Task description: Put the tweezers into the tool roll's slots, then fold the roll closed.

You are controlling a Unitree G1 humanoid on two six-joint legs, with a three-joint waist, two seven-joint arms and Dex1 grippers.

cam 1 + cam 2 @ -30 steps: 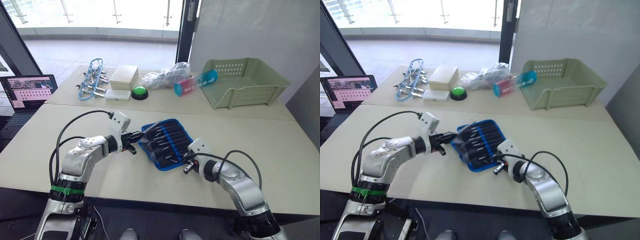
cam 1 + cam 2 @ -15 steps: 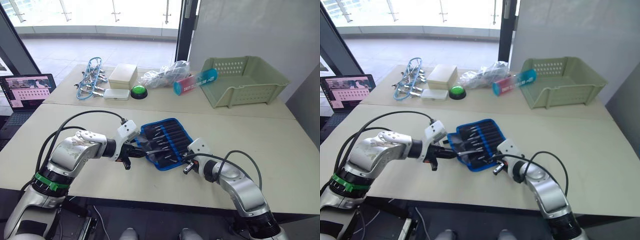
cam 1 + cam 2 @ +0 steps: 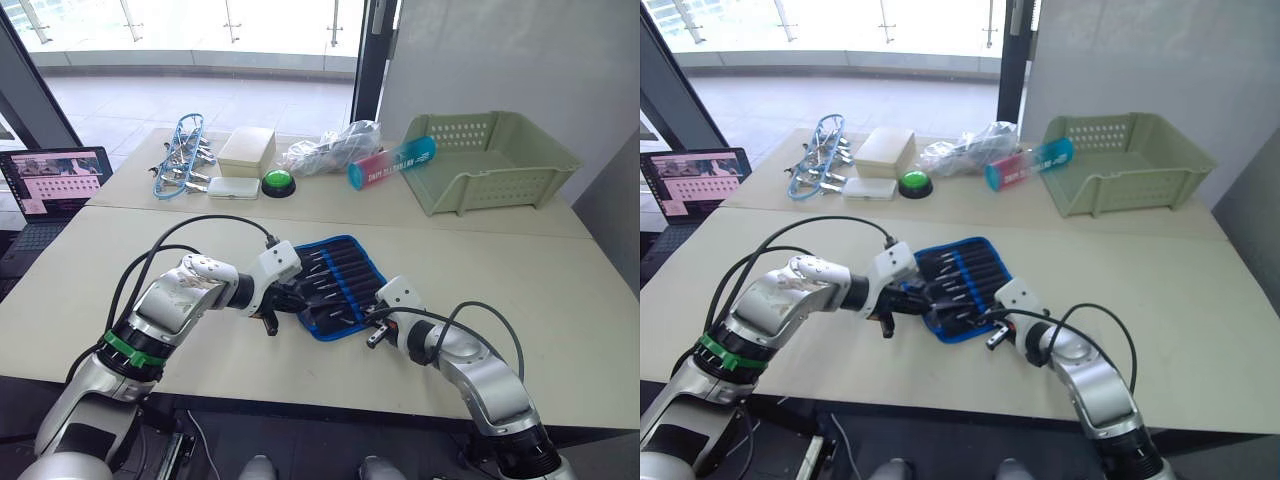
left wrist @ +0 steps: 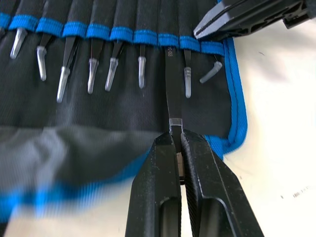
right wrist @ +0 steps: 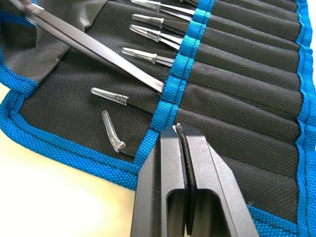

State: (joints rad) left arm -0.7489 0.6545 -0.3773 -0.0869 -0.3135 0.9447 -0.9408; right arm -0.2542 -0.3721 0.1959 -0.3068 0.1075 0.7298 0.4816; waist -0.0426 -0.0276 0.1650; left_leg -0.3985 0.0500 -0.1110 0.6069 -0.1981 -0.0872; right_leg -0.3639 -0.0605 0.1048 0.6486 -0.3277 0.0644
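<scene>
Your left end effector (image 4: 176, 148) is clamped on one of the tweezers (image 4: 171, 84), its tip in the slots (image 4: 148, 37). Your right end effector (image 5: 180, 136) is pinched on the tool roll (image 3: 345, 280)'s blue band, mid-table (image 3: 560, 290), with bare surface around; a blurred flap shows in your left wrist view.

Your right pincer (image 5: 180, 129) is resting with its fingers pressed together on the tool roll (image 5: 237, 74), tips touching the blue band (image 5: 173, 94) edging the slots (image 5: 247, 106). Several tweezers (image 5: 143, 53) are sitting in pockets, clear-capped ends protruding. One long bare tweezer (image 5: 94, 47) is angling into a slot. The pale tabletop (image 5: 44, 197) is showing beside the roll's edge.
</scene>
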